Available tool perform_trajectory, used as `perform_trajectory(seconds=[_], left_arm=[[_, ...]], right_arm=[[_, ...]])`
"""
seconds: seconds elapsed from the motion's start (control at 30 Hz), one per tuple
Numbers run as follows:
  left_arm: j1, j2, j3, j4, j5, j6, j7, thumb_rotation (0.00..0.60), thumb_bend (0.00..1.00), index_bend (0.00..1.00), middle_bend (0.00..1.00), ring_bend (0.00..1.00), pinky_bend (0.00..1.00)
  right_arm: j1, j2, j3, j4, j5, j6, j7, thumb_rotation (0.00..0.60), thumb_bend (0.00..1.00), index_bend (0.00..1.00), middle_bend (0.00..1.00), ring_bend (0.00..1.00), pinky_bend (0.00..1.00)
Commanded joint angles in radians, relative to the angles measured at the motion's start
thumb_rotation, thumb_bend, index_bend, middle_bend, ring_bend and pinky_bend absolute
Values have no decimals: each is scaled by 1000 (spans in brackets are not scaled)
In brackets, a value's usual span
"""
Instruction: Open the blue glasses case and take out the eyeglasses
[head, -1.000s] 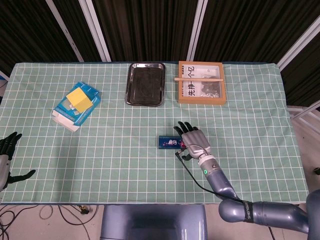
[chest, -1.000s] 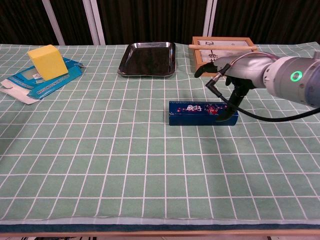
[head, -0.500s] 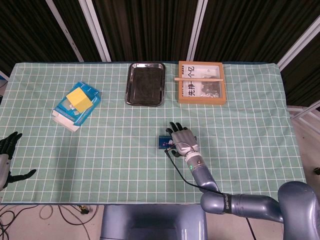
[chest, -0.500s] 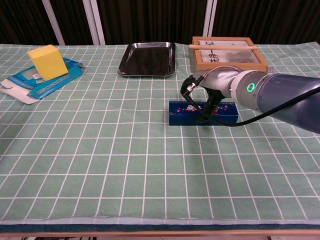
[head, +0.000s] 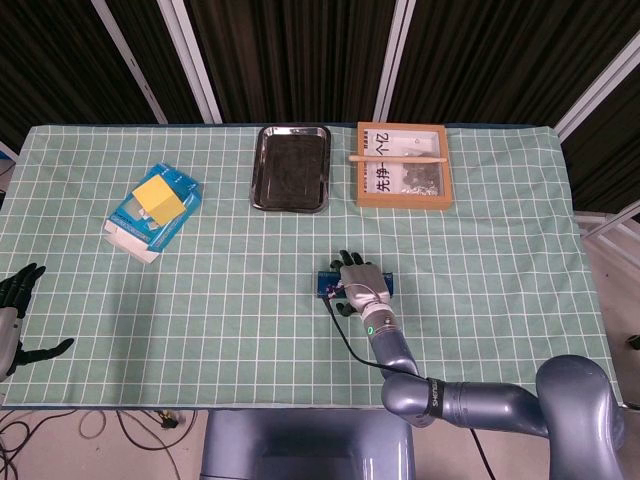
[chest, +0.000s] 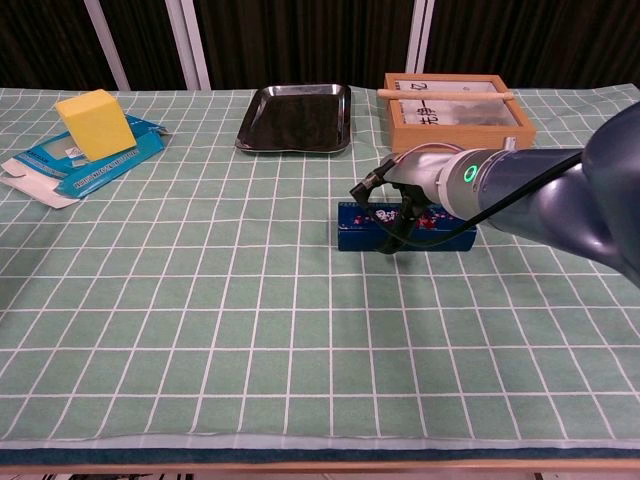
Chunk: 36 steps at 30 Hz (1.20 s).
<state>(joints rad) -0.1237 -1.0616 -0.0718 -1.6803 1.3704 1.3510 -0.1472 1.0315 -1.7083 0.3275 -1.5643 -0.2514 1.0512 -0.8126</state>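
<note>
The blue glasses case (chest: 403, 226) lies closed near the middle of the desk (chest: 200, 330), just right of centre, its long axis running left to right across the robot's front. The right hand (chest: 400, 205) rests over the case's middle, thumb at its front face, dark fingers reaching over its far side; whether they clamp it or merely touch, I cannot tell. My worry is that a light, low case (nothing pins its ends) could slide or tip forward if the fingers pull at the lid without a counter-hold, so the lid may stay put. The left hand (head: 15, 310) hangs at the desk's far left edge, fingers spread and holding nothing.
</note>
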Motion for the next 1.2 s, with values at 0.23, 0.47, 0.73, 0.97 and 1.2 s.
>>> perform_trajectory(seconds=[0.23,0.47,0.73,0.97,1.2], left_arm=[[0,0,0,0,0,0,-2,600,11,0,0,0,0],[0,1,0,0,-1,2,-4,600,11,0,0,0,0],[0,1,0,0,0,2,-5,600,11,0,0,0,0],[2,3,0,-1,1,6,-7,600,11,0,0,0,0],[3,4,0,-1,2,8,-11,600,11,0,0,0,0]], right_arm=[[18,-14,9,7,11,7,17,600,460,228,0,0,226],[24,-22,4,22,25,10,22,600,541,230,0,0,226],[28,-17,4,12,26,16,31,600,581,230,0,0,226],[29,-16,-4,8,34,16,33,600,597,230,0,0,226],[32,-19,-11,23,45,12,31,600,704,249,0,0,226]])
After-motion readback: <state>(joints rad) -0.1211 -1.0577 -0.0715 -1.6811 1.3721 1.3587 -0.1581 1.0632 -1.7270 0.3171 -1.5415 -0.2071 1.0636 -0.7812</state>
